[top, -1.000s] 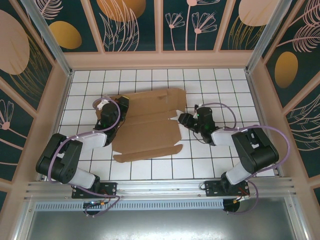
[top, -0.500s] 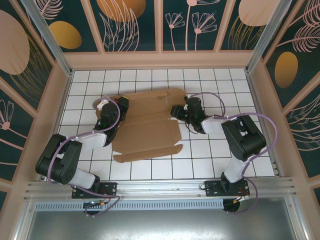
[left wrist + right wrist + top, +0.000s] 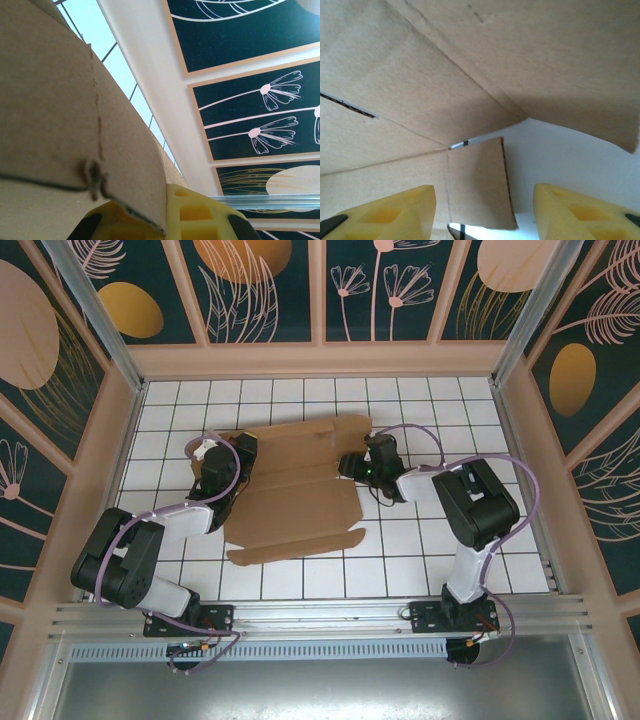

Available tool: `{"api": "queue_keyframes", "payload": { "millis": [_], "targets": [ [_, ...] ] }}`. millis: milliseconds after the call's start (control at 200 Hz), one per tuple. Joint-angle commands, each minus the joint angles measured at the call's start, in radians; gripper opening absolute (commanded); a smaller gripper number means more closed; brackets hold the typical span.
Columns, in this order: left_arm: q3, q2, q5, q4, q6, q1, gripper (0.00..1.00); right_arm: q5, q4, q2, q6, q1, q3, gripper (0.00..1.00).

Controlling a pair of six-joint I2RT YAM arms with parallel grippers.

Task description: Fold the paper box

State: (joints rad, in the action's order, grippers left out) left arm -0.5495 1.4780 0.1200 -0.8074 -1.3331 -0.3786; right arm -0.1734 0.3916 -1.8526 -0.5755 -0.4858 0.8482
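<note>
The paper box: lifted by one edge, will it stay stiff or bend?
The paper box likely hinges at its creases, since flaps stand raised. The curved panel in the left wrist view suggests some flex. Being thin, it probably slides on the table.

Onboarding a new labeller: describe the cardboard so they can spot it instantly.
Start at the white tiled table and look at its middle, between the black left arm and the black right arm. The paper box lies there as a largely unfolded sheet with creases and flaps. It is the only plain brown thing on the white grid.
</note>
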Motion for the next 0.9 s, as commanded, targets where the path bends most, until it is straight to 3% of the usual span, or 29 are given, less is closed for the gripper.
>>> {"api": "queue_keyframes", "payload": {
  "millis": [0,320,896],
  "targets": [
    [0.001,0.018,-0.003,0.013,0.014,0.000,0.00,-0.101,0.085,-0.041,-0.024,-0.002,0.000,0.53],
    [-0.012,0.015,-0.008,0.021,0.025,0.001,0.00,-0.221,0.233,0.022,-0.070,-0.011,-0.033,0.47],
    [-0.017,0.028,-0.031,0.012,0.020,0.000,0.00,-0.280,0.230,-0.112,-0.052,-0.069,0.047,0.47]
  ]
}}
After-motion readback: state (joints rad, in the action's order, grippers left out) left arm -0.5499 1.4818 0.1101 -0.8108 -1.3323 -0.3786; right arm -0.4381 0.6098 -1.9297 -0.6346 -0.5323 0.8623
